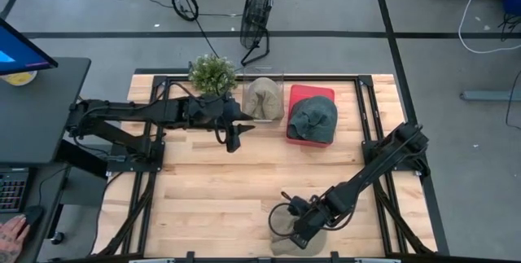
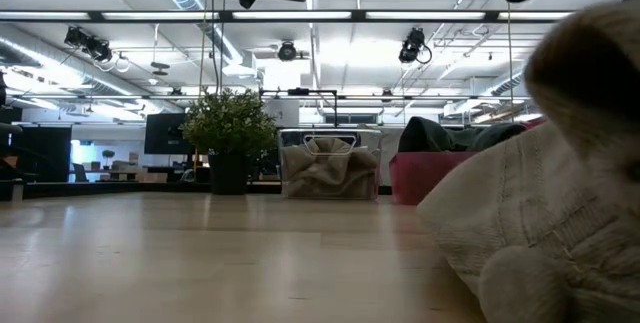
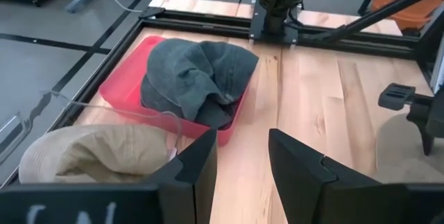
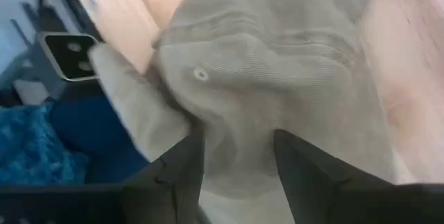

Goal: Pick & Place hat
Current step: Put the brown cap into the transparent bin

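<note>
A beige hat (image 1: 303,245) lies on the wooden table at its near edge; it fills the right of the low view (image 2: 540,223). My right gripper (image 1: 298,230) is on top of it, with hat cloth between its fingers (image 4: 239,161). My left gripper (image 1: 234,138) is open and empty above the table's far middle (image 3: 243,161). A grey-green hat (image 1: 313,120) lies in a red tray (image 1: 313,92). Another beige hat (image 1: 264,98) sits in a clear box (image 1: 264,74). My right gripper is still open over the beige hat's crown cloth (image 4: 239,123), its two fingers apart, below a small eyelet (image 4: 200,74). The fingers come from above, slanting toward the table's near edge. The hat's lower part (image 2: 520,263) rests on the table.
A potted plant (image 1: 213,72) stands at the far edge, left of the clear box. The black frame rails (image 1: 370,108) run along the table's sides. The bare wood in the middle (image 1: 244,181) is free. A person's hand (image 1: 11,232) shows at a desk off the table's left.
</note>
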Action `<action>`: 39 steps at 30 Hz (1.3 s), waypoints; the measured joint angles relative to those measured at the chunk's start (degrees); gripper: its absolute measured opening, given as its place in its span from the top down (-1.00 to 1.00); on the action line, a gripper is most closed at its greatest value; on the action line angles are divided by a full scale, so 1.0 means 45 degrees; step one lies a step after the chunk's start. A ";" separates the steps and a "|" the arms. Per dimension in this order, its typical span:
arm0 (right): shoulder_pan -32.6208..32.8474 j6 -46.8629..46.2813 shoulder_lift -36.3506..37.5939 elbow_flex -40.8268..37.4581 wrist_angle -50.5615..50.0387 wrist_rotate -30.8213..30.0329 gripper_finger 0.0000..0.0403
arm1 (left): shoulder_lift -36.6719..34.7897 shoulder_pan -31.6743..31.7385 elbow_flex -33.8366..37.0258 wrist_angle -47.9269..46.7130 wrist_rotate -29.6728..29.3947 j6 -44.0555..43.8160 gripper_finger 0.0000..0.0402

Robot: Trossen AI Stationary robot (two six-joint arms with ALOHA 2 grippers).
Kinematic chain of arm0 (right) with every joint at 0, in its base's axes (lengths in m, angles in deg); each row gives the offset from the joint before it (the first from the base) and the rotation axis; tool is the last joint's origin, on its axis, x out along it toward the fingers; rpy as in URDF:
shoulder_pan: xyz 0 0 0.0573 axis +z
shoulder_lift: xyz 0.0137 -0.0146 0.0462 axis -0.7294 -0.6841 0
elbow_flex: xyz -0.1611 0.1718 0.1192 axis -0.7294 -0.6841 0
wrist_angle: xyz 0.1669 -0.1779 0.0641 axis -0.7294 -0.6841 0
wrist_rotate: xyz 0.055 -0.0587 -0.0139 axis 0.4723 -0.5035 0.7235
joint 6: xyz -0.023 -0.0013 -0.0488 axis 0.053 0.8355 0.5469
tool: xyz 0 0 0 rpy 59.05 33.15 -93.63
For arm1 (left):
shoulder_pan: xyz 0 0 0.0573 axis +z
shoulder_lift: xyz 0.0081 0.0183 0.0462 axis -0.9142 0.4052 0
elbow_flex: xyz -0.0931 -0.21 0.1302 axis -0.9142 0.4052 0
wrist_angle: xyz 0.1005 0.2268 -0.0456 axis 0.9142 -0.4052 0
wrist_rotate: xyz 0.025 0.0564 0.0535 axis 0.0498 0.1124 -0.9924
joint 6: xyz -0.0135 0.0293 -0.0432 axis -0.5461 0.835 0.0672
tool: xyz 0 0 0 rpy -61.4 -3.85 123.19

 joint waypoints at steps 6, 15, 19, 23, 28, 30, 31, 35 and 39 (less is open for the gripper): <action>-0.0112 0.0894 -0.0179 -0.0194 -0.1116 -0.0109 0.11 | 0.0005 0.0005 0.0000 -0.0049 0.0000 0.0010 0.33; -0.0350 0.5471 -0.0184 -0.0333 -0.2090 0.0525 0.80 | 0.0005 0.0005 0.0000 -0.0132 0.0000 0.0033 0.33; -0.0646 0.8142 -0.0184 -0.0290 -0.2396 0.1186 0.92 | 0.0005 0.0005 0.0000 -0.0353 0.0000 0.0034 0.33; -0.0842 1.2321 -0.0134 0.0510 -0.4338 0.0934 0.97 | 0.0005 0.0005 0.0000 -0.0643 -0.0002 0.0200 0.33; -0.0972 1.8067 -0.0072 0.2457 -0.8066 -0.2418 0.98 | 0.0001 0.0005 0.0000 -0.0705 -0.0003 0.0569 0.33; -0.1046 1.9308 -0.0065 0.3265 -0.9184 -0.4874 0.98 | 0.0000 0.0003 0.0000 -0.0720 -0.0003 0.0333 0.33; -0.1116 1.9832 -0.0063 0.3640 -0.9577 -0.5963 0.98 | 0.0000 -0.0018 0.0000 -0.0746 -0.0004 0.0272 0.33; -0.1640 2.2940 -0.0048 0.4565 -1.0639 -0.9757 0.99 | 0.0000 -0.0079 0.0000 -0.0797 -0.0005 0.0600 0.35; -0.2992 2.6640 -0.0058 0.4578 -1.0658 -1.2087 0.99 | 0.0000 -0.0083 0.0000 -0.0794 0.0000 0.0753 0.41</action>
